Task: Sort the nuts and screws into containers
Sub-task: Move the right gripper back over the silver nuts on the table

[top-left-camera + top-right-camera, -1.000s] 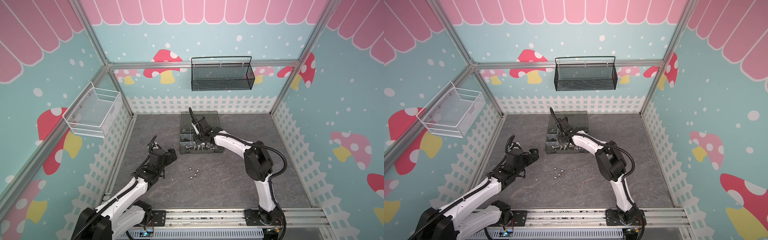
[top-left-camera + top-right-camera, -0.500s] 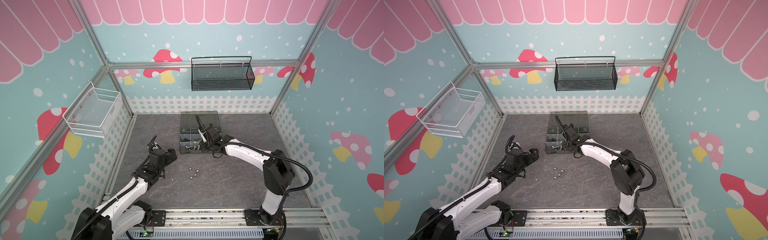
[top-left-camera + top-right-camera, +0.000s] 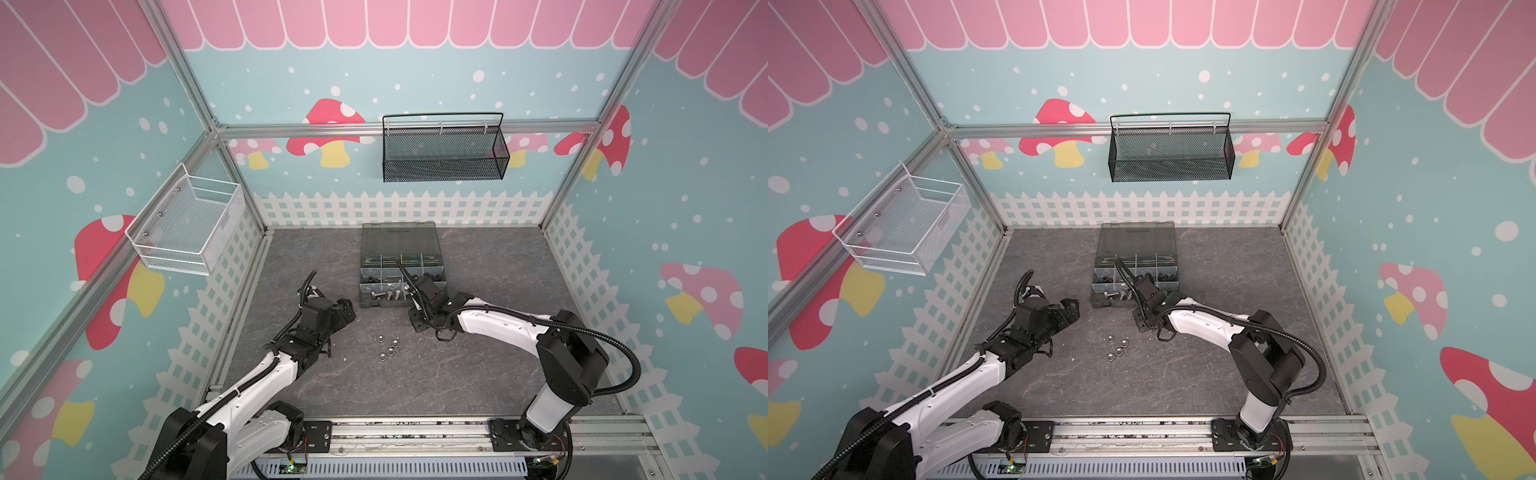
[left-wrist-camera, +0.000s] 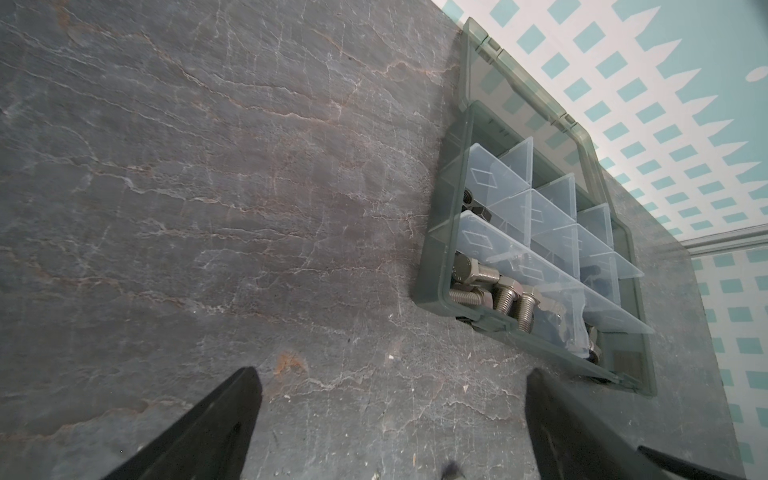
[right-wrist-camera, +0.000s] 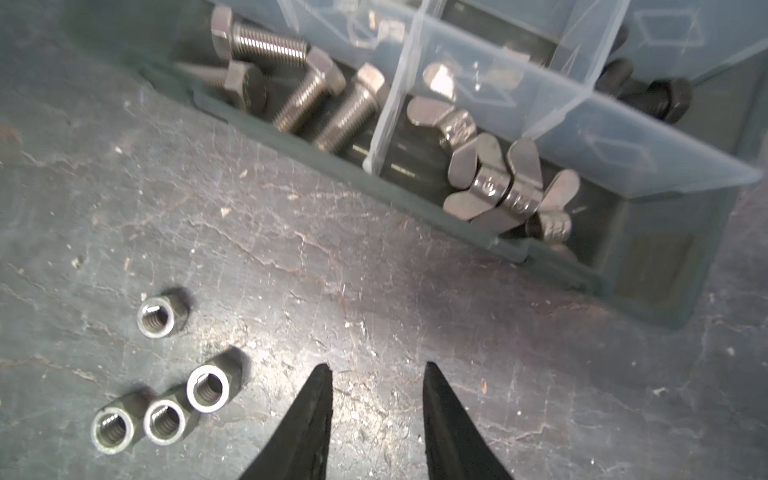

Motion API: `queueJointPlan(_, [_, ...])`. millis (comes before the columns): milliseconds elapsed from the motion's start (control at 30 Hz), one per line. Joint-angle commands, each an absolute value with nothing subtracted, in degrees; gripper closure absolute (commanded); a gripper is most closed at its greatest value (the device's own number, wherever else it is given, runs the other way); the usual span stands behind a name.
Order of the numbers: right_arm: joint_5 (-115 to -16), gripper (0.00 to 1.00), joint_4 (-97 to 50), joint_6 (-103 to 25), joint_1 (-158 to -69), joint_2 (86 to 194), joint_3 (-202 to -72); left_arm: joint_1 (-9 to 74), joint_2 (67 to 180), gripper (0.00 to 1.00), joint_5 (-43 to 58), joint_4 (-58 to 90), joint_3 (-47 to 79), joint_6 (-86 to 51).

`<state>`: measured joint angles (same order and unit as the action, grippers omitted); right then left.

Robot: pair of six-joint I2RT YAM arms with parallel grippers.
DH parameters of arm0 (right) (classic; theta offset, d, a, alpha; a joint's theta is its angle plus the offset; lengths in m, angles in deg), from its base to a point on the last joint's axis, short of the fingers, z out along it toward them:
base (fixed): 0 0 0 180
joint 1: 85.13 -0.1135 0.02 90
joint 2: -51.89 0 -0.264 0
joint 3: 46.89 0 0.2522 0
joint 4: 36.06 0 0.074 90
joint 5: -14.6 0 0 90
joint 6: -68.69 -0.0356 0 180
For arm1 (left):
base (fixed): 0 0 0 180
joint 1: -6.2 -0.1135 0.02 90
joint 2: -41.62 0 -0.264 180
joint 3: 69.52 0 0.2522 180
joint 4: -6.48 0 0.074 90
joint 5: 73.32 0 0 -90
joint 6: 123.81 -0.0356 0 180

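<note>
Four silver hex nuts (image 5: pixel 208 388) lie loose on the grey table (image 5: pixel 415 332), just beside the right gripper (image 5: pixel 376 370), whose black jaws stand slightly apart with nothing between them. Past its tips, the open organiser case (image 5: pixel 665 274) holds screws (image 5: pixel 299 95) and wing nuts (image 5: pixel 494 183) in neighbouring compartments. The left gripper (image 4: pixel 393 371) (jaws spread wide, empty) hovers near the case

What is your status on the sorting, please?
Left gripper open, empty. Right gripper open, empty, beside four silver nuts loose on the table, outside the case. Nothing blocking them.
</note>
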<state>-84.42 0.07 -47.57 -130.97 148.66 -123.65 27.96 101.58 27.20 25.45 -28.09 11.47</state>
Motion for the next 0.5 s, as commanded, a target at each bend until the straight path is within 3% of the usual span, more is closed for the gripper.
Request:
queueJointPlan(0, [-83.9, 0.61, 0.4, -49.7, -132.1, 147.3, -122.0, 27.6, 102.0, 0.00, 26.7, 23.8, -26.7, 13.3])
queueJointPlan(467, [-81.6, 0.61, 1.4, -50.5, -135.5, 151.0, -121.1, 27.7, 102.5, 0.00, 26.8, 23.6, -27.0, 13.5])
